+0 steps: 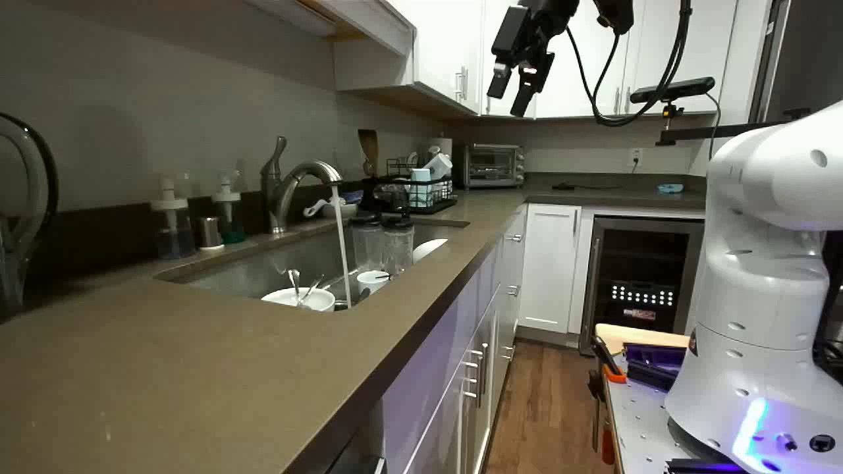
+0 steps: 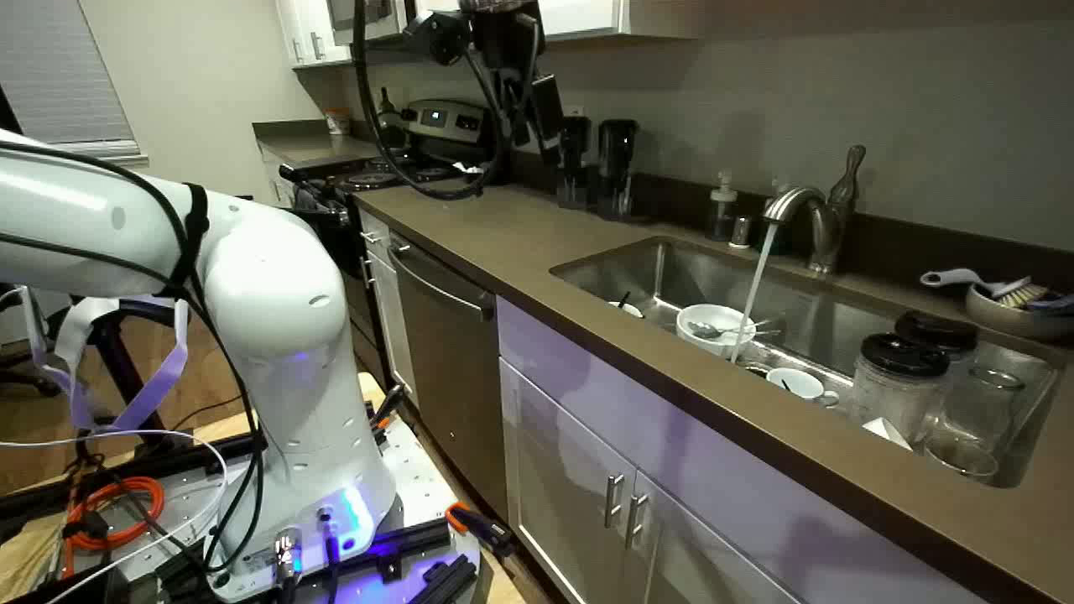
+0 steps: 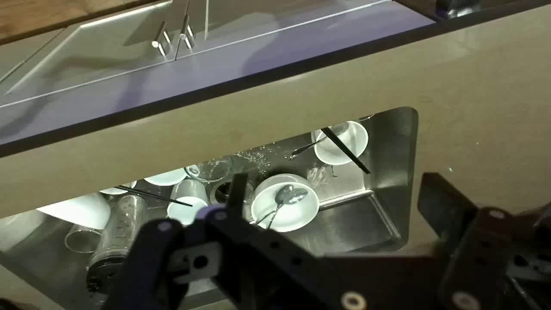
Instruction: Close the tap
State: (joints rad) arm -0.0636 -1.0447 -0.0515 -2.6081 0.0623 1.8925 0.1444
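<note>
The tap (image 1: 282,205) is silvery metal with an arched spout, behind the sink; it also shows in an exterior view (image 2: 826,239). Its slim lever handle (image 1: 275,155) points upward, slightly tilted, also visible in an exterior view (image 2: 847,180). A stream of water (image 1: 342,243) runs from the spout into the sink. My gripper (image 1: 510,99) is high in the air, well above the counter and apart from the tap, fingers pointing down. In the wrist view the gripper (image 3: 333,183) has its fingers wide apart with nothing between them. The tap does not show in the wrist view.
The sink (image 2: 671,252) holds white bowls (image 3: 286,215), spoons, cups and lidded clear jars (image 2: 898,377). Soap dispensers (image 1: 172,224) stand beside the tap. A dish rack (image 1: 431,194) and a brush bowl (image 2: 1015,310) are behind the sink's other end. Upper cabinets (image 1: 448,52) hang nearby.
</note>
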